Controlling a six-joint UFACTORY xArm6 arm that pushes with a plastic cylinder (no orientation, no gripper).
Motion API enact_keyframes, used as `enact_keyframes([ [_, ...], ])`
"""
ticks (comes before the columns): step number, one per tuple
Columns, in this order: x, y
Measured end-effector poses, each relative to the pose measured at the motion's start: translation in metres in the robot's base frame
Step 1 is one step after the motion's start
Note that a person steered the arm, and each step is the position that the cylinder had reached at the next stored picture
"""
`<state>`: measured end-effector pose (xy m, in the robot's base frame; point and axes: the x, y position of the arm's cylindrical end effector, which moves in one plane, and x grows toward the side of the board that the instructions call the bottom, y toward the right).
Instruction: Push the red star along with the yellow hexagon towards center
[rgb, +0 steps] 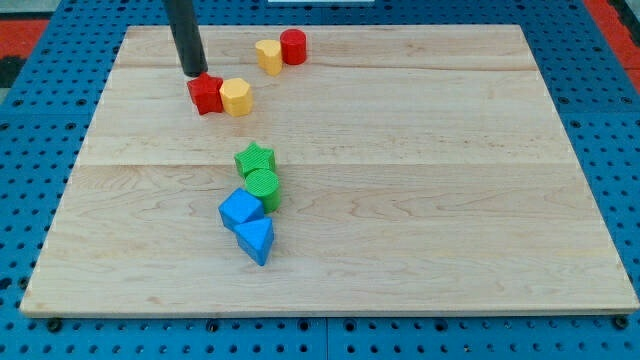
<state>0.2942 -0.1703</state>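
The red star (206, 94) lies near the view's top left of the wooden board (420, 200). The yellow hexagon (236, 97) touches its right side. My tip (193, 73) is at the red star's upper left edge, touching it or just short of it. The dark rod rises from there out of the view's top.
A yellow block (268, 56) and a red cylinder (293, 47) sit together at the view's top. A green star (255, 159), a green cylinder (263, 187), a blue cube (241, 210) and a blue triangular block (256, 238) form a line near the board's middle left.
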Motion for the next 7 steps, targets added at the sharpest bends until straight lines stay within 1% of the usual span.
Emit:
enact_keyframes([
  [1,0.024,0.0],
  [3,0.03,0.041],
  [4,0.031,0.041],
  [5,0.054,0.077],
  [6,0.068,0.111],
  [7,0.068,0.091],
])
